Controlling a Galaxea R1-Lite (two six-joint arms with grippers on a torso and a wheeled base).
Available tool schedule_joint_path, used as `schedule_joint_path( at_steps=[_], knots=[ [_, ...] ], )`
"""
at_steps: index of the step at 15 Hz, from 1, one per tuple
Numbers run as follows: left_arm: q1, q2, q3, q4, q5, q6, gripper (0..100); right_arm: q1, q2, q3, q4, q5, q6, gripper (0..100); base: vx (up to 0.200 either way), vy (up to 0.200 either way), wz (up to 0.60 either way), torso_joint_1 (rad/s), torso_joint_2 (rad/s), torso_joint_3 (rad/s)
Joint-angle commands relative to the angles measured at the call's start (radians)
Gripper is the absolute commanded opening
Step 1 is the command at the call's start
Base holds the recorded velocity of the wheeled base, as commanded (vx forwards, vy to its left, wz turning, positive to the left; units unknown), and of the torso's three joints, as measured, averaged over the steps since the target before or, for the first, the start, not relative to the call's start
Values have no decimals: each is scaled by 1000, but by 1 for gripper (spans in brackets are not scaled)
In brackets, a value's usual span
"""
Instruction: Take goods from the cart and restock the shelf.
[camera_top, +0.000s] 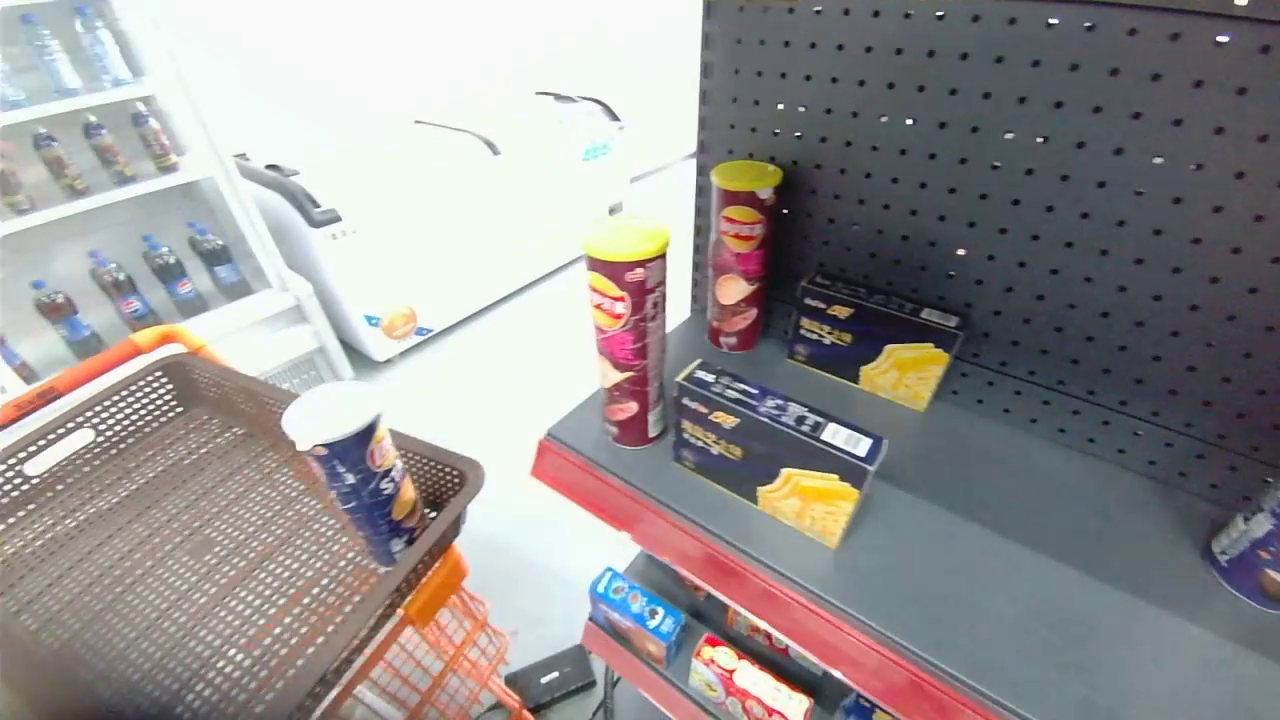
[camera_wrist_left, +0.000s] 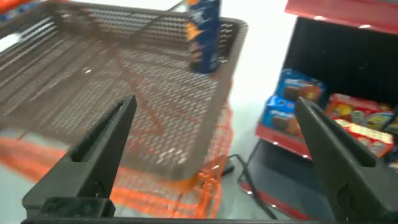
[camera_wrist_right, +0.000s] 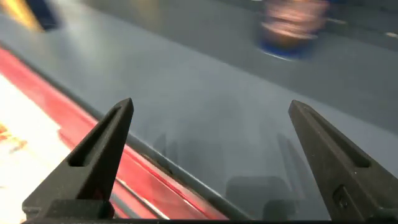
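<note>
Blue can (camera_top: 360, 480) is leaning in the basket's (camera_top: 150, 560) right corner, seemingly the last. Red cans (camera_top: 627, 335) and boxes (camera_top: 775, 450) are sitting on the shelf (camera_top: 1000, 560). Left gripper (camera_wrist_left: 214, 106) is gaping by the basket, right gripper (camera_wrist_right: 209, 104) over the shelf, both empty.

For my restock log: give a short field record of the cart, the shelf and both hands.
cart basket: one blue chip can, standing in a corner
shelf: two maroon chip cans, two dark blue boxes, another blue can
left hand: open, in front of the basket
right hand: open, over the shelf
</note>
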Motion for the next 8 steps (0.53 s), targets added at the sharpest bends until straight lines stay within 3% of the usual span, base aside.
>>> schedule_joint_path(
  at_steps=[1, 2, 8],
  knots=[
    [0, 1, 0, 0, -1, 2, 100, 1, 1, 0, 0, 1, -1, 100, 0, 0, 600, 7, 12, 2],
    [0, -1, 0, 0, -1, 2, 100, 1, 1, 0, 0, 1, -1, 100, 0, 0, 600, 2, 2, 7],
    [0, 1, 0, 0, -1, 3, 100, 1, 1, 0, 0, 1, -2, 100, 0, 0, 0, 0, 0, 0]
  ],
)
